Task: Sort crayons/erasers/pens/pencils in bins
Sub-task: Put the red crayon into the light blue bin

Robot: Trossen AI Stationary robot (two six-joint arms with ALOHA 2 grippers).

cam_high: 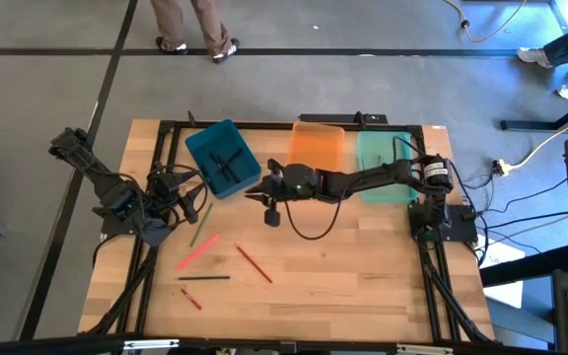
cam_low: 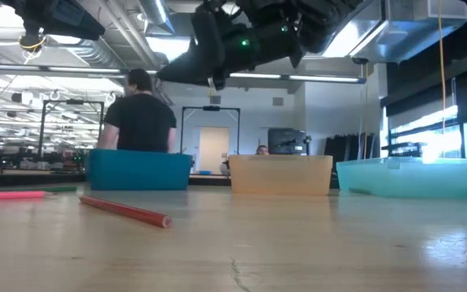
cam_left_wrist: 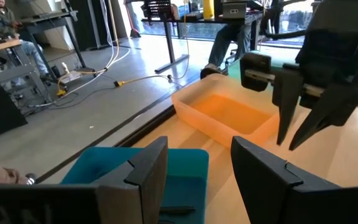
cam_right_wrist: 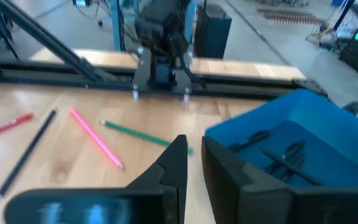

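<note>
Wooden table (cam_high: 343,266), grey concrete floor (cam_high: 47,89)

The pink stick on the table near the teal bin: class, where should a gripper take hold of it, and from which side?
Grip the pink stick near its middle, coming straight down from above. It lies flat on the bare table, slanting, with clear wood along both long sides, so the fingers should close across its thin width. The green stick lies close by its upper end, so stay away from there.

Light wooden plank table (cam_high: 363,266) with black metal frame. Grey concrete floor (cam_high: 47,79) around it. Person's legs (cam_high: 197,25) beyond the far edge; black cables (cam_high: 531,232) off the right edge.
</note>
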